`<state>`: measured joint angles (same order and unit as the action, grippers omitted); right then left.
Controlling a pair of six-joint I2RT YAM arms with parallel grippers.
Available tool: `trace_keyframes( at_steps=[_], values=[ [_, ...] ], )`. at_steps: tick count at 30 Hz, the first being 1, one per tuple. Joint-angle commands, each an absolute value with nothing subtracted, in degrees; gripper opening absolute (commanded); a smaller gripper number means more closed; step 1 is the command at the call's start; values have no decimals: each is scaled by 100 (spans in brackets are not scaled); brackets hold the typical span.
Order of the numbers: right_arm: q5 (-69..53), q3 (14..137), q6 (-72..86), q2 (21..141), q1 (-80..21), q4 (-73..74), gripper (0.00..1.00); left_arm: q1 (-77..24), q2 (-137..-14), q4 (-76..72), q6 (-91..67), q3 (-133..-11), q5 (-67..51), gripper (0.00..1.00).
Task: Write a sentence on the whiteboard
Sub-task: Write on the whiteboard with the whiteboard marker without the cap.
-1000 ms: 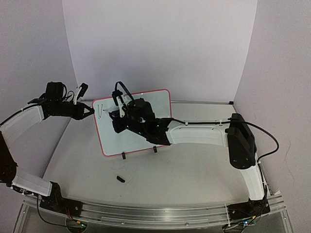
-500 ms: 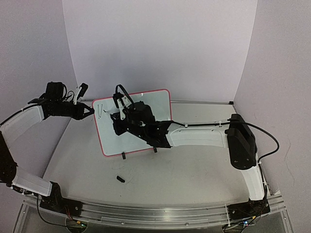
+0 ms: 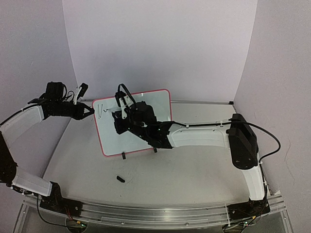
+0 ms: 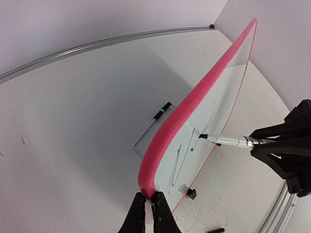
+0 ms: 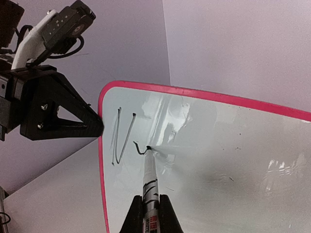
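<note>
**Whiteboard** (image 3: pixel 111 135) standing on the table (image 3: pixel 194 170) left of centre, propped on two black feet (image 3: pixel 124 156) and leaning back against a wire stand (image 4: pixel 148 133) behind it. Its long axis runs left to right across the overhead view, with the right end slightly farther from the arm bases. The writing face points toward the bases and somewhat upward.

**Left gripper** (image 3: pixel 90 111) pinched shut on the pink rim at the board's upper left corner; in its wrist view the fingertips meet over the edge.

**Right gripper** (image 5: pixel 150 200) closed around a marker (image 5: pixel 151 177). The marker's long axis points away from the gripper, and its tip touches the white face.

**Sentence** (image 5: pixel 124 136): only a capital "N" and a short curved stroke at the pen tip are on the board, in the upper left area just beside the left rim.

The right arm (image 3: pixel 194 136) lies across the middle of the board in the overhead view and hides much of its face. A small black cap-like piece (image 3: pixel 120 179) lies on the table in front of the board, apart from it. Plain pale walls (image 3: pixel 160 48) enclose the table behind and on both sides
</note>
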<state>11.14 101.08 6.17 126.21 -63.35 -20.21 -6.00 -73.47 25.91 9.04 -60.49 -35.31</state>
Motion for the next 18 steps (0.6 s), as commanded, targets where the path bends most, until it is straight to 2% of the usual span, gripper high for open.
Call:
trace_keyframes(
  at_steps=[1, 18],
  values=[
    [1303, 10165, 571, 12387, -6250, -2259, 0, -632, -7394, 2687, 1064, -6074, -3445, 0],
    [918, 10700, 655, 12846, -6251, -1703, 0, -640, -7388, 2692, 1072, -6082, -3445, 0]
  ],
)
